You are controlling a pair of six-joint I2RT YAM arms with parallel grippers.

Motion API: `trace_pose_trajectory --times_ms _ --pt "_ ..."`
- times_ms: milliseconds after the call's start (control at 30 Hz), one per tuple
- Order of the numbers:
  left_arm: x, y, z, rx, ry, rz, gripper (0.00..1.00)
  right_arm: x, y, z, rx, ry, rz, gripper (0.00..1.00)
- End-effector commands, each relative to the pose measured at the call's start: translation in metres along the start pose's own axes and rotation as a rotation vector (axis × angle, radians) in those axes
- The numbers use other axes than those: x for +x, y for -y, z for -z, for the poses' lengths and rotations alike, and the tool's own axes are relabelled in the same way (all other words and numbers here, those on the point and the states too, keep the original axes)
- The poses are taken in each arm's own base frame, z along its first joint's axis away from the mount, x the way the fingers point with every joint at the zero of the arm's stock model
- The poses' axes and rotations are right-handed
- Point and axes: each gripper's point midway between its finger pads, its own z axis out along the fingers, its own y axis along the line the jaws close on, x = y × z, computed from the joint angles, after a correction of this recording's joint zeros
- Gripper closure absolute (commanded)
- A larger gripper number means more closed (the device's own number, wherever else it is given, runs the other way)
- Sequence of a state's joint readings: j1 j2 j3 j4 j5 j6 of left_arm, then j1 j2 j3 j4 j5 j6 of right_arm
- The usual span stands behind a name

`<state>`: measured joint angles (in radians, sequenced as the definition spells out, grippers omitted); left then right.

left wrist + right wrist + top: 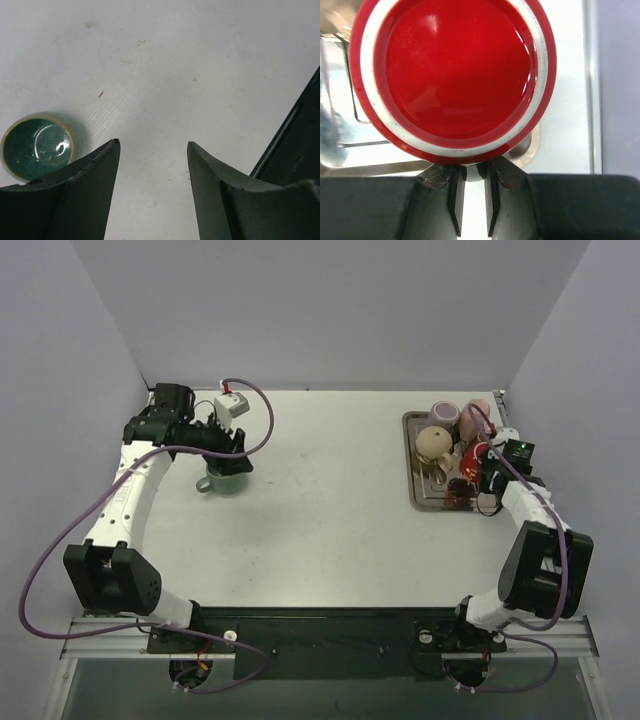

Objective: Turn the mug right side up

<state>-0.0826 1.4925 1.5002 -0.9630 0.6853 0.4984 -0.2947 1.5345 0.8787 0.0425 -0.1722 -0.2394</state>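
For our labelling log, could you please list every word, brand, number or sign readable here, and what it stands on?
None: no readable text in any view.
The red mug, green mug, tray and table show no lettering.

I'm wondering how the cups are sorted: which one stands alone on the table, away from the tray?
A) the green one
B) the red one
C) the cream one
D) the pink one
A: the green mug stands by itself on the left side of the table, far from the tray on the right.
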Motion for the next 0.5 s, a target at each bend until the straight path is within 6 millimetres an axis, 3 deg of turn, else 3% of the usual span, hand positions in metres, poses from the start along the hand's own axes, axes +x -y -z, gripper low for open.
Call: trace_pose_trajectory --times_ms 0,33,133,233,300,333,367,400,433,467 --pt "-0.018 0.043 0.009 0.153 0.092 0.066 0.34 -0.072 0.007 0.056 0.123 0.323 -0.126 1.0" --pt "-0.023 0.051 0.012 0.187 0.115 0.07 0.34 -0.08 0.005 0.072 0.137 0.37 -0.133 1.0" --pt "-0.037 0.067 0.02 0.236 0.176 0.146 0.34 -0.078 -0.002 0.095 0.133 0.435 -0.181 1.0" --pt "-0.055 0.086 0.025 0.329 0.276 0.156 0.32 -0.098 -0.032 0.137 0.045 0.586 -0.19 1.0" --pt "-0.069 0.102 0.034 0.395 0.346 0.178 0.29 -0.113 -0.068 0.164 -0.085 0.666 -0.17 1.0" --pt "-0.071 0.113 0.037 0.448 0.355 0.236 0.26 -0.119 -0.099 0.178 -0.201 0.692 -0.163 1.0" --pt "-0.087 0.114 0.043 0.454 0.429 0.161 0.25 -0.127 -0.116 0.195 -0.271 0.734 -0.154 1.0" --pt "-0.085 0.124 0.047 0.498 0.428 0.228 0.22 -0.129 -0.146 0.21 -0.389 0.747 -0.148 1.0" --pt "-0.1 0.125 0.054 0.499 0.501 0.146 0.2 -0.135 -0.162 0.226 -0.455 0.787 -0.142 1.0" --pt "-0.097 0.131 0.054 0.536 0.488 0.216 0.17 -0.134 -0.195 0.244 -0.58 0.795 -0.127 1.0"
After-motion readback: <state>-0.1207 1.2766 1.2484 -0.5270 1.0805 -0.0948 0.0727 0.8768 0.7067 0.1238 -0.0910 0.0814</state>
